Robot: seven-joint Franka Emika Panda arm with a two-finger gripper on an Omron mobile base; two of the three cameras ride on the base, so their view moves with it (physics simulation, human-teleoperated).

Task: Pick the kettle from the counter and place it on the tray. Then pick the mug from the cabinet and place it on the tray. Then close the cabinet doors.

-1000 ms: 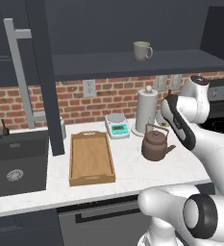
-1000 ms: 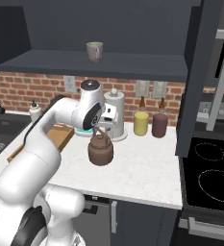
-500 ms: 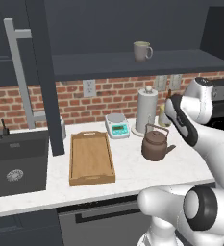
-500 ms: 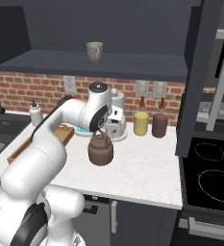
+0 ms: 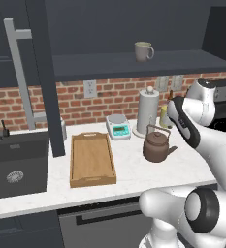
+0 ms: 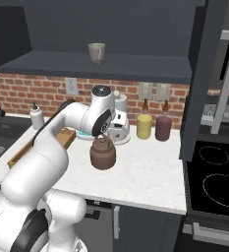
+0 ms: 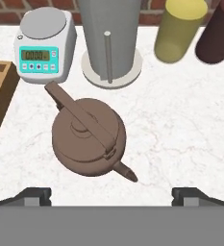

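Note:
The dark-brown kettle (image 7: 88, 139) stands on the white counter (image 7: 180, 125), handle running diagonally and spout toward the lower right of the hand view. My gripper (image 7: 111, 194) hovers above it, open, with nothing between the fingertips (image 7: 36, 194). From the right base, the gripper (image 6: 111, 134) hangs just over the kettle (image 6: 102, 153). The kettle (image 5: 155, 147) sits to the right of the light-wood tray (image 5: 91, 160), which holds nothing. The mug (image 5: 143, 51) rests on the cabinet shelf (image 5: 109, 65). Both cabinet doors (image 5: 41, 72) stand swung out.
Behind the kettle are a paper-towel roll (image 7: 108, 33), a small scale (image 7: 45, 45), a yellow jar (image 7: 180, 31) and a maroon jar (image 7: 219, 33). A dark sink (image 5: 12, 164) lies left of the tray. A stovetop (image 6: 214, 172) is at the right.
The arm has shifted a little to the right, bringing the hand over the kettle. The gripper stays open; kettle, tray and mug have not moved.

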